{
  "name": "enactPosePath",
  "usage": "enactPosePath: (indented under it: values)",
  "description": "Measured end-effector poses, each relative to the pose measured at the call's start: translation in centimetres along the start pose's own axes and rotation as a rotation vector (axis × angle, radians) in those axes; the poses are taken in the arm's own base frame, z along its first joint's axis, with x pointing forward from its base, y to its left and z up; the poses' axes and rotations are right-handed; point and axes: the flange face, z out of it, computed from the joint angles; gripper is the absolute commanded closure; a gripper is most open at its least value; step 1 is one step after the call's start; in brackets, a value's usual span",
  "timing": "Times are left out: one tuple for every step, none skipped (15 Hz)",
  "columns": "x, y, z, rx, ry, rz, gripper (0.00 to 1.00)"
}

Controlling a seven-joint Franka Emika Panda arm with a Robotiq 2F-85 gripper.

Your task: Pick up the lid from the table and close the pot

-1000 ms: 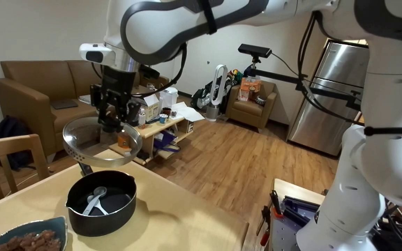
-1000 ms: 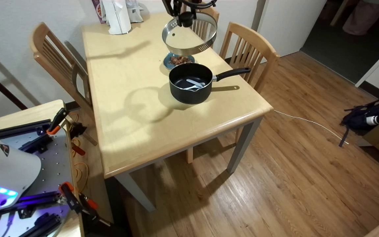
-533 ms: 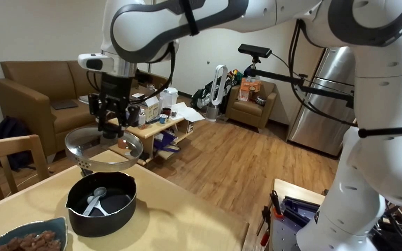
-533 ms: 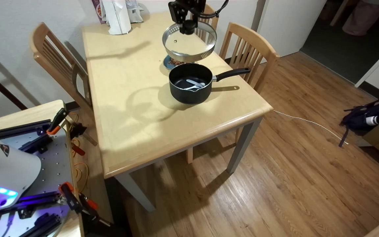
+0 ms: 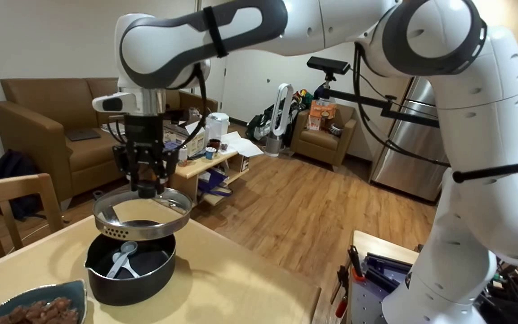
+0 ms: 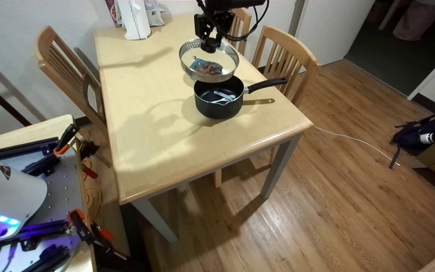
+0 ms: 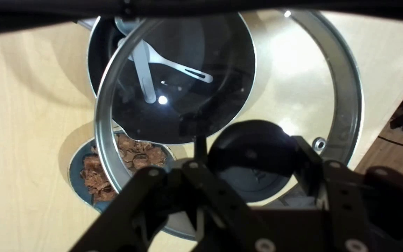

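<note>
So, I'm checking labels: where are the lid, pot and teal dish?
Lid (image 7: 252,157): wrist view, black knob.
Pot (image 6: 218,110): in an exterior view, outer wall.
Teal dish (image 5: 52,291): in an exterior view, inner wall.

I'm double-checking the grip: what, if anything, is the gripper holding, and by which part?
The gripper holds the glass lid by its black centre knob, with a finger on each side of the knob.

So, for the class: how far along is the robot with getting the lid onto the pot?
Done: the lid is off the table.
Under way: the hand grips its knob, holding it raised, seemingly off-centre over the pot.
Left: spoons in the pot show uncovered in both exterior views, so the lid needs lining up, lowering and probably letting go.
</note>
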Motion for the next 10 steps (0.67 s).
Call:
enactPosePath:
  values:
    - [0.0, 0.4, 0.6, 0.016, 0.004, -0.001, 0.66]
    - [0.0, 0.8, 1.1, 0.028, 0.007, -0.002, 0.66]
    - [0.0, 1.2, 1.7, 0.039, 0.008, -0.004, 0.66]
    - [0.1, 1.6, 2.2, 0.048, 0.01, -0.003, 0.66]
    - [0.1, 2.0, 2.8, 0.056, 0.011, -0.002, 0.66]
    - [0.2, 2.3, 3.4, 0.063, 0.013, 0.0, 0.66]
    - [0.3, 2.6, 4.0, 0.069, 0.015, 0.005, 0.66]
    - [0.4, 2.9, 4.6, 0.073, 0.016, 0.01, 0.66]
    - [0.5, 3.2, 5.1, 0.078, 0.017, 0.021, 0.66]
    - [0.6, 3.4, 5.3, 0.081, 0.018, 0.033, 0.66]
